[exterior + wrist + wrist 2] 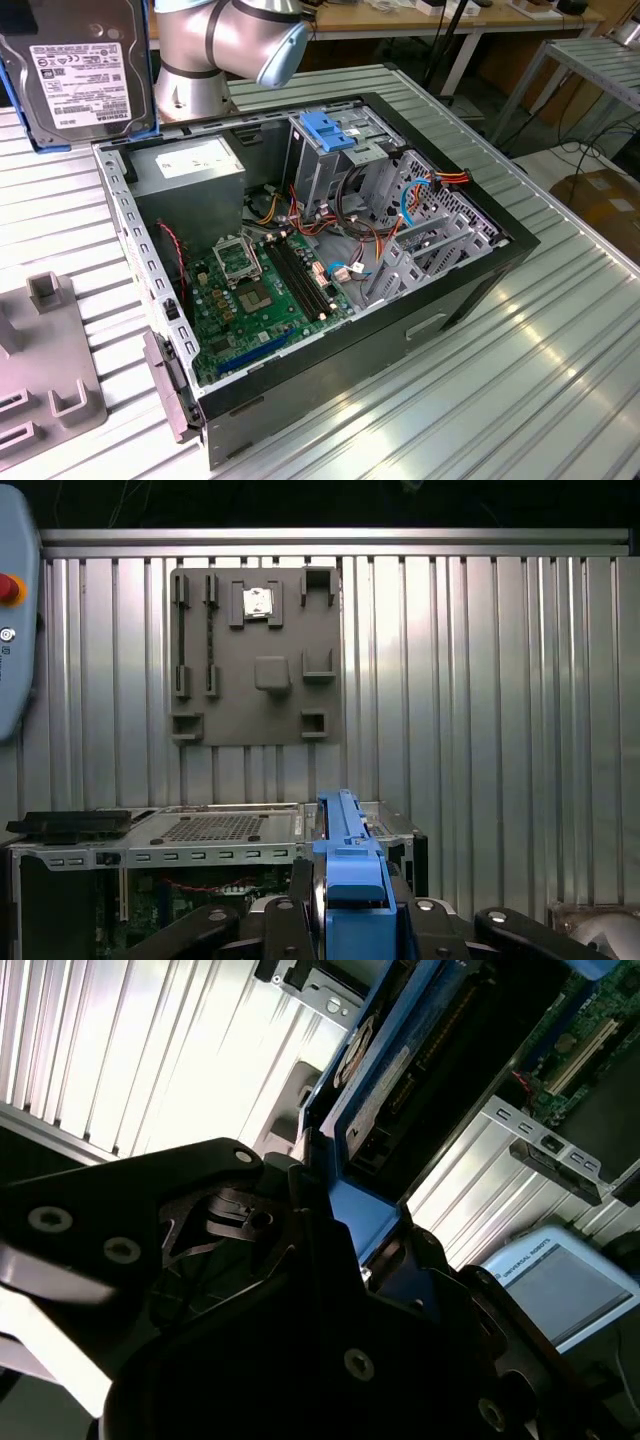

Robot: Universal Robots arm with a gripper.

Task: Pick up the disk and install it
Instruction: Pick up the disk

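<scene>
i judge the pick done and the carry in hand: the black end effector (350,905) is clamped on the blue bracket of the flat silver rectangular disk (85,65), seen edge-on in the first wrist view. the disk hangs in the air by the exterior view's left, well apart from the metal drive cage with the blue plastic latch (325,130) inside the open black computer case (460,300) on the ribbed metal desk (520,390). installing, i reckon, calls for squaring the disk to that cage. loose red and orange cables (375,238) crowd the cage, and the grey power supply box (190,165) sits near.
</scene>
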